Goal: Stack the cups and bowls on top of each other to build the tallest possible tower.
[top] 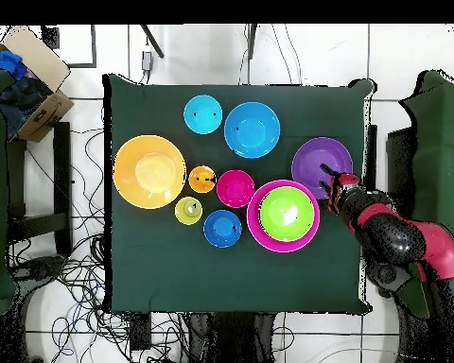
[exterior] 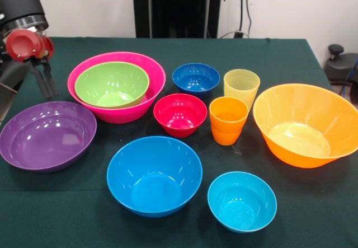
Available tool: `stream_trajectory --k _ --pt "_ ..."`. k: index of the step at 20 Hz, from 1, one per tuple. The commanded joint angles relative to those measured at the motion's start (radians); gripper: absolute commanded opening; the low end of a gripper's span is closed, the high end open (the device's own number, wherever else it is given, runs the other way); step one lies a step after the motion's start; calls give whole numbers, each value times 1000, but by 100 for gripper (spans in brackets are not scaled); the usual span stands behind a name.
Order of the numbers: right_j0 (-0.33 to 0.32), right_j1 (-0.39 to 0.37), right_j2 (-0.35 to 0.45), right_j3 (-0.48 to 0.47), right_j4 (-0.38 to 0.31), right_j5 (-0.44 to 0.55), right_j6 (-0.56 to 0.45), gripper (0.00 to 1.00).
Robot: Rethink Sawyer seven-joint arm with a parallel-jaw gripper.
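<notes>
On the green table (exterior: 279, 52) every bowl and cup sat upright, and only one pair was nested: the lime green bowl (exterior: 112, 84) lay inside the large pink bowl (exterior: 140, 105), the sole start of a tower. Beside that pair, toward the near left of the front view, the purple bowl (exterior: 47, 136) stood alone, close to the pink one but apart from it. The sky blue bowl (exterior: 154, 175) stood near the front edge with the small cyan bowl (exterior: 242, 201) just beside it. At the middle, the small red bowl (exterior: 180, 114) stood between the pink bowl and the orange cup (exterior: 228, 120), while the dark blue bowl (exterior: 196, 78) and the pale yellow cup (exterior: 241, 87) stood just behind them. The large orange bowl (exterior: 305, 126) sat at the right, flat on the table. The gripper (exterior: 46, 83) hung at the left edge, behind the purple bowl and beside the pink one, holding nothing; its dark fingers (exterior: 38, 80) were wide open.
</notes>
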Motion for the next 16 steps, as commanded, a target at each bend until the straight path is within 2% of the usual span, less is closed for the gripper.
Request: stream_trajectory --k 1,8,12,16 --pt "37 42 -39 -105 -4 55 -259 100" --pt "35 59 -49 -105 0 25 -281 100" --pt "26 119 -59 -120 -20 -10 -314 100" --pt "12 218 -72 -150 -56 -78 -350 100"
